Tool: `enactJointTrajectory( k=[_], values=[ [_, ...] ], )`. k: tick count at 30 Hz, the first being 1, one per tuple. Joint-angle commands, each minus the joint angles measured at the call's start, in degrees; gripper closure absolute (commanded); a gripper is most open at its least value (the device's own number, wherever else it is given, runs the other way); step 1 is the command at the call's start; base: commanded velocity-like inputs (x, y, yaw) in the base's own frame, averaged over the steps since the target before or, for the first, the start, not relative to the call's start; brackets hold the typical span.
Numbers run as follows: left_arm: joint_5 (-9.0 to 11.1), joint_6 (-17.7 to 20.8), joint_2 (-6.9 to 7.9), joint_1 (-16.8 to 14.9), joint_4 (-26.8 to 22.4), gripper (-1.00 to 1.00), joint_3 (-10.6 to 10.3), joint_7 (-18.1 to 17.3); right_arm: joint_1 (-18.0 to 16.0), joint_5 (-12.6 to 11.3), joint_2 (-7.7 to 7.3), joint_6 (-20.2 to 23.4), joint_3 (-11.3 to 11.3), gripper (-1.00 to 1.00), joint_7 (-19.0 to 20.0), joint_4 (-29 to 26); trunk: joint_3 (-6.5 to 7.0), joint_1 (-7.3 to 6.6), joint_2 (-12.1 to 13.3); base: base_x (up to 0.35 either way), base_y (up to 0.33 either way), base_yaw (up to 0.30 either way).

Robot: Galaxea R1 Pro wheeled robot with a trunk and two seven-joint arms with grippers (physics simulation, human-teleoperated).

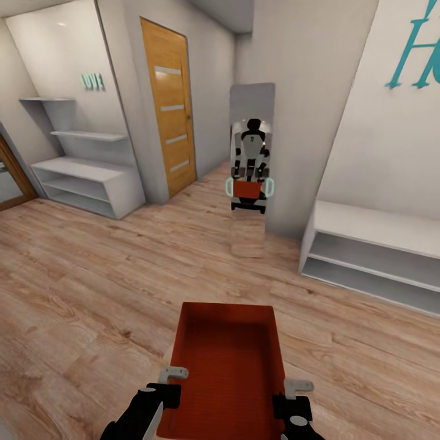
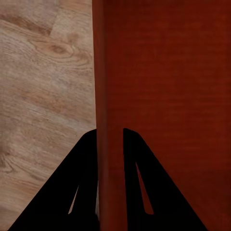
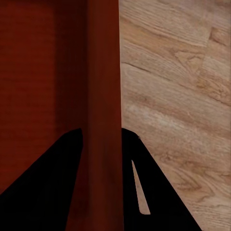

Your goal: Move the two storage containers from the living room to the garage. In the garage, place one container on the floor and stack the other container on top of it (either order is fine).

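Head view, smooth orange-red rectangular bin [image 1: 227, 366], left tool [image 1: 173, 380] and right tool [image 1: 292, 394] apparently pinching its straight walls, wood-plank floor [image 1: 85, 287]

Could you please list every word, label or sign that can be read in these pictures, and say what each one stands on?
Small teal letters on the white wall above the left shelf unit: "LOVE".
Large teal script on the right wall above the white bench shelf: cut off by the picture's edge; only what looks like an "H" shows.
The storage container, the door and the wrist views carry no text.
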Motion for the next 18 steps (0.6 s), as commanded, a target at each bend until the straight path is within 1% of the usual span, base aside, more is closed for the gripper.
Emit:
enactJointTrajectory(
  k=[1,12,14,18],
  values=[
    [-0.50,0.29,0.03,0.03,1.46,1.00,-0.46,0.34,-0.15,0.00,-0.10,0.03,-0.02,1.00,-0.39,-0.43,-0.05,0.03,-0.03,0.323,0.000,0.000],
    [-0.50,0.29,0.01,0.03,1.48,1.00,-0.47,0.34,-0.15,0.00,-0.03,0.06,-0.02,1.00,-0.32,-0.43,-0.05,0.03,-0.03,0.323,0.000,0.003],
    [-0.50,0.29,0.02,0.03,1.48,1.00,-0.48,0.34,-0.15,0.00,0.08,0.06,-0.02,1.00,-0.36,-0.43,-0.05,0.03,-0.03,0.322,0.000,0.141],
    [-0.51,0.29,0.03,0.03,1.47,1.00,-0.46,0.34,-0.15,0.00,0.07,0.06,-0.02,1.00,-0.39,-0.43,-0.05,0.03,-0.03,0.322,0.000,0.250]
  ],
)
